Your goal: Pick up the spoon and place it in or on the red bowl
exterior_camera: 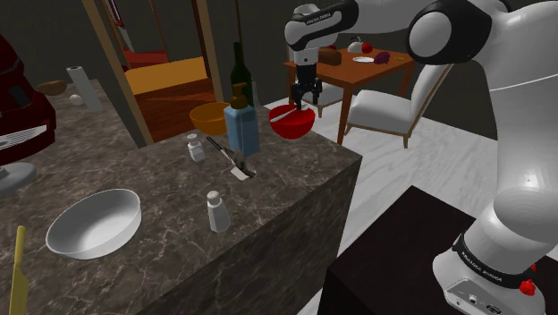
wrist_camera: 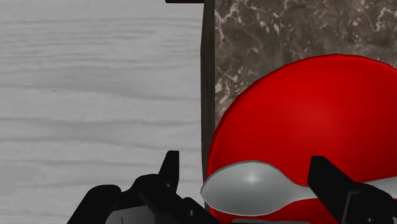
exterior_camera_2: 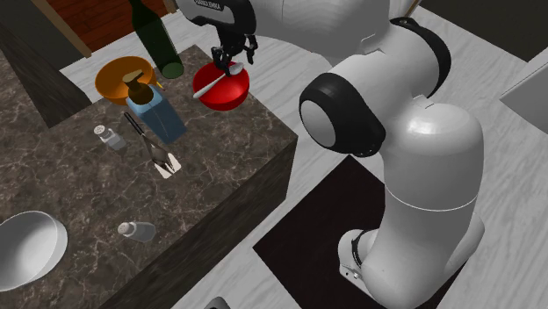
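We found the tool (exterior_camera: pixel 304 103) spread, its fingers either side of the spoon's head without touching it. The spoon (wrist_camera: pixel 251 184) lay just beneath, already resting in the red bowl (wrist_camera: pixel 318 108). Its handle ran out over the rim toward the blue bottle (exterior_camera: pixel 241 125), so we judged a straight lift clear.

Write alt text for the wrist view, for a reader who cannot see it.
A grey spoon lies on the glossy red bowl, its scoop between the spread fingers of the black two-finger tool. The bowl sits at the edge of a dark marbled countertop, with pale grey plank floor beyond.
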Controlling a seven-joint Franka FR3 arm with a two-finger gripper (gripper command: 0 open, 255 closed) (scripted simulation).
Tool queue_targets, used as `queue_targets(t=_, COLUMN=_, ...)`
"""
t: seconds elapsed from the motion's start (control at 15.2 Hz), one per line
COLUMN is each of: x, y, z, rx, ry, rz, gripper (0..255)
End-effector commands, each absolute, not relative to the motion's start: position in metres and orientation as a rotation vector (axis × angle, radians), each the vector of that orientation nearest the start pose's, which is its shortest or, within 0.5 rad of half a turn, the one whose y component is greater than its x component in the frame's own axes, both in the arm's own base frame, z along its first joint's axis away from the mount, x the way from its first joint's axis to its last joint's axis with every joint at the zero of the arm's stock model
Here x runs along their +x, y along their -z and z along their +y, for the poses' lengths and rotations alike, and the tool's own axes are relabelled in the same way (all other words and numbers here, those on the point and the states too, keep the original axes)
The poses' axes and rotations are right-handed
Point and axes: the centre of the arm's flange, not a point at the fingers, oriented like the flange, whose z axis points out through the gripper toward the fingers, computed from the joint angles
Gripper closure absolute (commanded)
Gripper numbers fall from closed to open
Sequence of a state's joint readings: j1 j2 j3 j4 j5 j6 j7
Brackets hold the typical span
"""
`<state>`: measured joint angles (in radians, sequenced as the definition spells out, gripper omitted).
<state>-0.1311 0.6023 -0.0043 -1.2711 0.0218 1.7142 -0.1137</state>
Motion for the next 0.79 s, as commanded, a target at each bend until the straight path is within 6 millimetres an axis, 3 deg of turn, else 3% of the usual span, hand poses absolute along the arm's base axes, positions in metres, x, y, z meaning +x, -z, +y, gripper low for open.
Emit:
queue_targets(t=0.0, x=0.704, y=-0.404, z=-0.093, rx=-3.094, ry=-0.241, rz=0.040, gripper=0)
queue_targets(t=0.2, x=0.710, y=-0.441, z=-0.095, rx=-3.094, ry=-0.241, rz=0.040, gripper=0)
queue_targets(t=0.73, x=0.710, y=-0.441, z=-0.095, rx=-3.094, ry=-0.241, rz=0.040, gripper=0)
